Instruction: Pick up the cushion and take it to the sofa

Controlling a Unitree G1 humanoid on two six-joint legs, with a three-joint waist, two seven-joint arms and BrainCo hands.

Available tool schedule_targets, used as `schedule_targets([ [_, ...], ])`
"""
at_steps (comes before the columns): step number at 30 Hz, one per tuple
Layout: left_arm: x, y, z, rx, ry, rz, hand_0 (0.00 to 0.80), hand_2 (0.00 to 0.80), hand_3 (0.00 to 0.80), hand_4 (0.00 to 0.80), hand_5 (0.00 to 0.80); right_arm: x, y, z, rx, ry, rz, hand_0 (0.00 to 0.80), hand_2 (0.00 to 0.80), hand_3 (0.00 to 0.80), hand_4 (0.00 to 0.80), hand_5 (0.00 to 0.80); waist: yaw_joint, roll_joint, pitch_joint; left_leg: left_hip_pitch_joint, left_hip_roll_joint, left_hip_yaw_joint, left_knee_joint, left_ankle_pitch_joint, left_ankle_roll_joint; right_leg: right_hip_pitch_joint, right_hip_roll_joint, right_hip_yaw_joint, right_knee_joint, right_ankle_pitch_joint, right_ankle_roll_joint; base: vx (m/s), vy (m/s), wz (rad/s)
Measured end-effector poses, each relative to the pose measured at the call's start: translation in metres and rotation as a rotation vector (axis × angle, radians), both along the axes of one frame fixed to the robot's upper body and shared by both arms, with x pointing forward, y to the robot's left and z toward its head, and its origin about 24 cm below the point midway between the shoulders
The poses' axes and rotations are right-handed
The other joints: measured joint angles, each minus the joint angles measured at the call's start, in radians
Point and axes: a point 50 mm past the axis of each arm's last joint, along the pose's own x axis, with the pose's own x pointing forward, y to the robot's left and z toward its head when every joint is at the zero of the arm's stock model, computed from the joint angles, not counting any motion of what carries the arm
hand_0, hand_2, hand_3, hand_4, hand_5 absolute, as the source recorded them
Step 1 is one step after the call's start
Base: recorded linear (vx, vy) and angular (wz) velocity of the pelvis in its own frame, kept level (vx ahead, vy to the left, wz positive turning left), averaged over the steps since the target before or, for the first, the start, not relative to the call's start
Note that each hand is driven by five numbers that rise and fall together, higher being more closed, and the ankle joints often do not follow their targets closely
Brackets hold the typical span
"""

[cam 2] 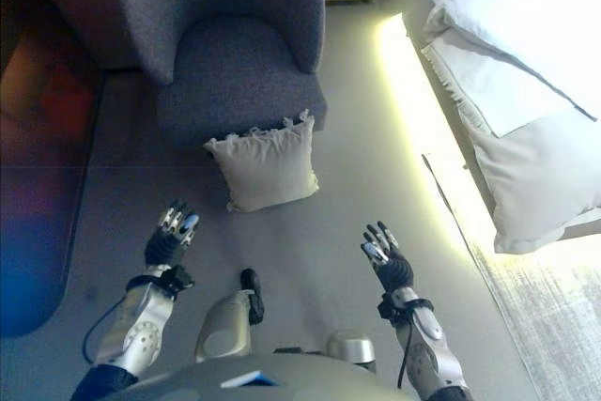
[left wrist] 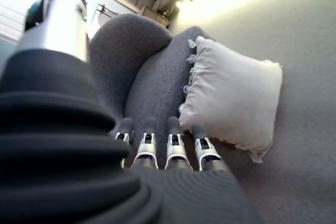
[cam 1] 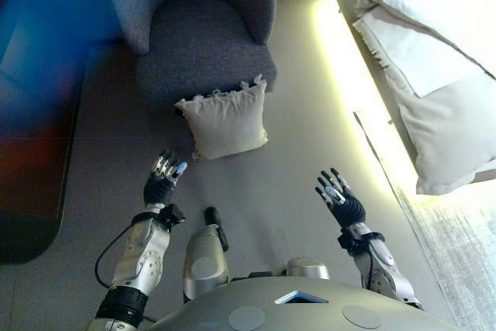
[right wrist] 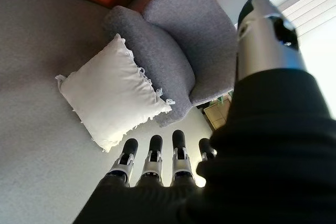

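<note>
A pale square cushion (cam 1: 225, 119) with frilled edges stands on the floor, leaning against the front of a dark grey armchair (cam 1: 203, 44). It also shows in the left wrist view (left wrist: 233, 100) and the right wrist view (right wrist: 110, 93). My left hand (cam 1: 161, 179) is open with straight fingers, held above the floor to the near left of the cushion, not touching it. My right hand (cam 1: 338, 198) is open too, to the near right of the cushion and farther from it. Both hands are empty.
A bed (cam 1: 438, 52) with white pillows and bedding runs along the right, with a lit strip (cam 1: 349, 75) along its base. A pale rug (cam 1: 465, 261) lies at the near right. Dark furniture (cam 1: 31, 129) stands at the left. Grey carpet (cam 1: 287, 160) surrounds the cushion.
</note>
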Motion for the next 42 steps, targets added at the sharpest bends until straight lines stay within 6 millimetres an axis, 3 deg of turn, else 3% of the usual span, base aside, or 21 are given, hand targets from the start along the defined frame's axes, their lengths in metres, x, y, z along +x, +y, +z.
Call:
schedule_targets([
  [4, 0.001, -0.003, 0.002, -0.009, -0.014, -0.005, 0.0, 0.0, 0.0, 0.0, 0.0, 0.008, 0.005, 0.003, 0.015, -0.011, -0.009, 0.0, 0.0, 0.0, 0.0, 0.0, 0.034, 0.002, -0.011, 0.071, -0.048, -0.002, -0.03, -0.031, 0.021, -0.183, -0.049, -0.002, 0.42, 0.055, 0.011, 0.389, 0.352, -0.03],
  [7, 0.001, -0.004, 0.001, 0.005, 0.011, -0.026, 0.0, 0.0, 0.0, 0.0, 0.0, 0.006, 0.007, -0.004, 0.016, 0.031, -0.057, 0.0, 0.0, 0.0, 0.0, 0.0, 0.023, 0.033, -0.052, 0.138, -0.072, -0.01, -0.1, -0.05, 0.046, -0.293, -0.078, -0.012, 0.632, 0.265, -0.042, 0.329, 0.225, 0.07],
  [8, 0.002, -0.001, 0.004, 0.015, -0.001, -0.024, 0.0, 0.0, 0.0, 0.0, 0.0, 0.005, 0.008, -0.005, 0.012, 0.041, -0.061, 0.0, 0.0, 0.0, 0.0, 0.0, 0.028, 0.045, -0.055, 0.166, -0.085, -0.028, -0.143, -0.037, 0.065, -0.33, -0.077, -0.023, 0.672, 0.244, -0.045, 0.337, 0.105, -0.06],
  [11, 0.008, 0.004, 0.009, 0.045, -0.011, -0.039, 0.0, 0.0, 0.0, 0.0, 0.0, -0.002, 0.008, -0.008, -0.001, 0.053, -0.083, 0.0, 0.0, 0.0, 0.0, 0.0, 0.01, 0.054, -0.069, 0.212, -0.131, -0.128, -0.214, -0.008, 0.086, -0.378, -0.042, -0.061, 0.502, 0.118, -0.048, 0.359, -0.062, 0.19],
  [13, 0.014, 0.003, 0.01, 0.044, -0.018, -0.043, 0.0, 0.0, 0.0, 0.0, 0.0, -0.009, 0.004, -0.011, -0.011, 0.075, -0.104, 0.0, 0.0, 0.0, 0.0, 0.0, -0.034, 0.051, -0.07, 0.226, -0.151, -0.191, -0.235, -0.001, 0.076, -0.389, -0.006, -0.068, 0.283, 0.115, -0.048, 0.394, -0.196, 0.72],
  [18, 0.001, 0.003, -0.007, 0.027, 0.052, -0.044, 0.0, 0.0, 0.0, 0.0, 0.0, -0.029, 0.0, -0.022, -0.012, 0.145, -0.133, 0.0, 0.0, 0.0, 0.0, 0.0, -0.106, 0.003, -0.082, 0.241, -0.189, -0.26, -0.238, -0.019, 0.085, -0.39, -0.039, 0.078, -0.152, 0.316, 0.051, 0.388, -0.104, 0.71],
  [23, -0.02, 0.006, -0.02, 0.016, 0.107, -0.074, 0.0, 0.0, 0.0, 0.0, 0.0, -0.028, -0.01, -0.021, 0.007, 0.136, -0.188, 0.0, 0.0, 0.0, 0.0, 0.0, -0.111, -0.031, -0.071, 0.25, -0.188, -0.328, -0.237, -0.043, 0.047, -0.358, -0.05, 0.092, -0.27, 0.39, 0.072, 0.43, -0.089, 0.52],
  [24, -0.023, 0.008, -0.021, 0.022, 0.115, -0.089, 0.0, 0.0, 0.0, 0.0, 0.0, -0.031, -0.012, -0.023, 0.014, 0.14, -0.208, 0.0, 0.0, 0.0, 0.0, 0.0, -0.11, -0.061, -0.075, 0.253, -0.193, -0.329, -0.238, -0.051, 0.033, -0.347, -0.052, 0.094, -0.266, 0.397, 0.068, 0.477, -0.119, 0.8],
  [25, -0.021, 0.006, -0.021, 0.017, 0.112, -0.105, 0.0, 0.0, 0.0, 0.0, 0.0, -0.032, -0.017, -0.025, 0.015, 0.145, -0.244, 0.0, 0.0, 0.0, 0.0, 0.0, -0.131, -0.07, -0.061, 0.235, -0.194, -0.292, -0.121, -0.076, 0.045, -0.352, -0.057, 0.087, -0.248, 0.432, 0.063, 0.482, -0.145, 0.7],
  [26, -0.022, 0.0, -0.023, -0.005, 0.112, -0.119, 0.0, 0.0, 0.0, 0.0, 0.0, -0.03, -0.023, -0.023, 0.006, 0.136, -0.26, 0.0, 0.0, 0.0, 0.0, 0.0, -0.134, -0.062, -0.043, 0.195, -0.186, -0.221, 0.082, -0.165, 0.05, -0.357, -0.054, 0.084, -0.21, 0.443, 0.054, 0.466, -0.142, 0.39],
  [27, -0.028, -0.007, -0.027, -0.027, 0.124, -0.126, 0.0, 0.0, 0.0, 0.0, 0.0, -0.03, -0.031, -0.019, -0.021, 0.127, -0.25, 0.0, 0.0, 0.0, 0.0, 0.0, -0.137, -0.037, -0.039, 0.21, -0.168, -0.19, 0.157, -0.233, 0.045, -0.365, -0.039, 0.079, -0.163, 0.44, 0.05, 0.428, -0.121, 0.1],
  [29, -0.032, -0.015, -0.029, -0.043, 0.127, -0.149, 0.0, 0.0, 0.0, 0.0, 0.0, -0.032, -0.041, -0.017, -0.06, 0.127, -0.235, 0.0, 0.0, 0.0, 0.0, 0.0, -0.144, 0.021, -0.033, 0.306, -0.128, -0.21, 0.045, -0.345, 0.025, -0.4, 0.0, 0.034, -0.036, 0.407, 0.006, 0.521, -0.135, 0.04],
  [32, -0.03, -0.008, -0.022, -0.019, 0.103, -0.143, 0.0, 0.0, 0.0, 0.0, 0.0, -0.031, -0.032, -0.02, -0.026, 0.129, -0.215, 0.0, 0.0, 0.0, 0.0, 0.0, -0.137, -0.015, -0.031, 0.367, -0.12, -0.205, 0.003, -0.342, 0.02, -0.494, -0.012, 0.003, 0.154, 0.349, 0.02, 0.514, -0.122, -0.11],
  [34, -0.036, 0.001, -0.023, 0.01, 0.129, -0.124, 0.0, 0.0, 0.0, 0.0, 0.0, -0.022, -0.026, -0.018, -0.017, 0.111, -0.194, 0.0, 0.0, 0.0, 0.0, 0.0, -0.133, -0.038, -0.049, 0.407, -0.087, -0.171, -0.021, -0.359, -0.012, -0.544, -0.002, -0.036, 0.152, 0.35, 0.021, 0.404, -0.083, -0.33],
  [36, -0.04, 0.004, -0.025, 0.014, 0.153, -0.104, 0.0, 0.0, 0.0, 0.0, 0.0, -0.018, -0.021, -0.017, -0.02, 0.109, -0.164, 0.0, 0.0, 0.0, 0.0, 0.0, -0.141, -0.032, -0.077, 0.452, -0.038, -0.148, -0.031, -0.39, -0.054, -0.556, 0.042, -0.019, 0.159, 0.349, 0.002, 0.423, -0.137, -0.26],
  [37, -0.043, 0.001, -0.027, 0.004, 0.163, -0.098, 0.0, 0.0, 0.0, 0.0, 0.0, -0.021, -0.02, -0.019, -0.025, 0.13, -0.149, 0.0, 0.0, 0.0, 0.0, 0.0, -0.145, -0.006, -0.111, 0.486, 0.002, -0.142, -0.056, -0.4, -0.087, -0.547, 0.096, -0.024, 0.171, 0.342, -0.008, 0.504, -0.225, -0.14],
  [38, -0.044, 0.0, -0.026, -0.002, 0.159, -0.096, 0.0, 0.0, 0.0, 0.0, 0.0, -0.025, -0.017, -0.021, -0.024, 0.147, -0.137, 0.0, 0.0, 0.0, 0.0, 0.0, -0.146, 0.008, -0.148, 0.506, 0.025, -0.139, -0.049, -0.406, -0.12, -0.536, 0.133, -0.032, 0.172, 0.324, -0.067, 0.52, -0.262, -0.04],
  [39, -0.034, 0.0, -0.022, 0.004, 0.133, -0.097, 0.0, 0.0, 0.0, 0.0, 0.0, -0.022, -0.015, -0.026, -0.021, 0.166, -0.13, 0.0, 0.0, 0.0, 0.0, 0.0, -0.142, 0.002, -0.159, 0.461, 0.052, -0.143, 0.094, -0.413, -0.138, -0.537, 0.15, -0.036, 0.207, 0.279, -0.141, 0.512, -0.282, -0.2],
  [40, -0.025, -0.003, -0.018, 0.006, 0.11, -0.1, 0.0, 0.0, 0.0, 0.0, 0.0, -0.022, -0.014, -0.031, -0.027, 0.196, -0.124, 0.0, 0.0, 0.0, 0.0, 0.0, -0.136, -0.01, -0.168, 0.378, 0.058, -0.155, 0.249, -0.341, -0.141, -0.529, 0.161, -0.027, 0.2, 0.268, -0.16, 0.316, -0.178, -0.21],
  [41, -0.022, -0.004, -0.017, 0.006, 0.105, -0.098, 0.0, 0.0, 0.0, 0.0, 0.0, -0.023, -0.014, -0.033, -0.032, 0.206, -0.122, 0.0, 0.0, 0.0, 0.0, 0.0, -0.132, -0.017, -0.173, 0.354, 0.06, -0.168, 0.295, -0.316, -0.133, -0.523, 0.153, -0.016, 0.191, 0.275, -0.164, 0.24, -0.116, -0.55],
  [42, -0.01, -0.014, -0.012, -0.022, 0.071, -0.1, 0.0, 0.0, 0.0, 0.0, 0.0, -0.017, -0.018, -0.031, -0.061, 0.192, -0.108, 0.0, 0.0, 0.0, 0.0, 0.0, -0.117, -0.023, -0.177, 0.247, 0.053, -0.186, 0.499, -0.164, -0.049, -0.484, 0.159, 0.007, 0.151, 0.27, -0.194, 0.222, -0.081, -0.43],
])
